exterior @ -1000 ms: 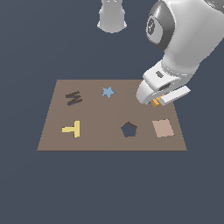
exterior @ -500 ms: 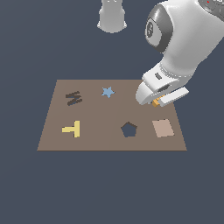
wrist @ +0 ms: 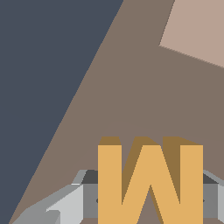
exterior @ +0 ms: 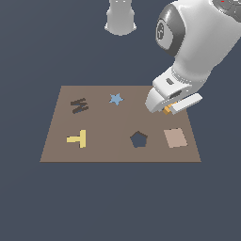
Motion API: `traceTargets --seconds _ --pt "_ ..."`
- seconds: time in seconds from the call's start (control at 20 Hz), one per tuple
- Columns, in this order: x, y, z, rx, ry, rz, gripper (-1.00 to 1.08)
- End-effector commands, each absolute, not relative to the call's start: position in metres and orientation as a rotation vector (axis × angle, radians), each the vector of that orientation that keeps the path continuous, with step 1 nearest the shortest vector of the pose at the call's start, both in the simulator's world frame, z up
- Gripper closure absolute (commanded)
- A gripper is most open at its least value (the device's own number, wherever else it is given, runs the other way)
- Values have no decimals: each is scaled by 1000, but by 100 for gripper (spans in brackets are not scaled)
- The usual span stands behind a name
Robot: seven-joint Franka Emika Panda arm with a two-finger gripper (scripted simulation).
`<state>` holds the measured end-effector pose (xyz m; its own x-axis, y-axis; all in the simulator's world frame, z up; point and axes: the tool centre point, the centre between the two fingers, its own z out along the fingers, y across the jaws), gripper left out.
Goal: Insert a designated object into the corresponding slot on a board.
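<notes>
From my seat, the gripper (exterior: pixel 168 108) sits low over the board (exterior: pixel 101 150) near its far edge on the exterior view's right, jaws closed against the orange M block (wrist: pixel 150 183). Board surface lies bare between it and the dark M slot (exterior: pixel 79 105), except the small blue star (exterior: pixel 116 99), which lies roughly on that line. The pentagon hole (exterior: pixel 138 139) and tan square patch (exterior: pixel 175 138) lie nearer the camera; the yellow T (exterior: pixel 78 139) sits toward the left. I can't tell whether any stands proud.

Flat, featureless dark slate-blue floor (exterior: pixel 28 207) under even light
</notes>
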<state>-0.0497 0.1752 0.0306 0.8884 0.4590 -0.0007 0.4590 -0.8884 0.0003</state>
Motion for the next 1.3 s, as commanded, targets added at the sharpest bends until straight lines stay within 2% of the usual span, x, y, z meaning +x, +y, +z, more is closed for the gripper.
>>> traceTargets --seconds 0.0,0.6,1.25 --pt "-52 173 31 3047 761 -1 108" --pt "-80 141 32 2969 1025 0 108" --pt "-115 66 34 2753 1512 0 108"
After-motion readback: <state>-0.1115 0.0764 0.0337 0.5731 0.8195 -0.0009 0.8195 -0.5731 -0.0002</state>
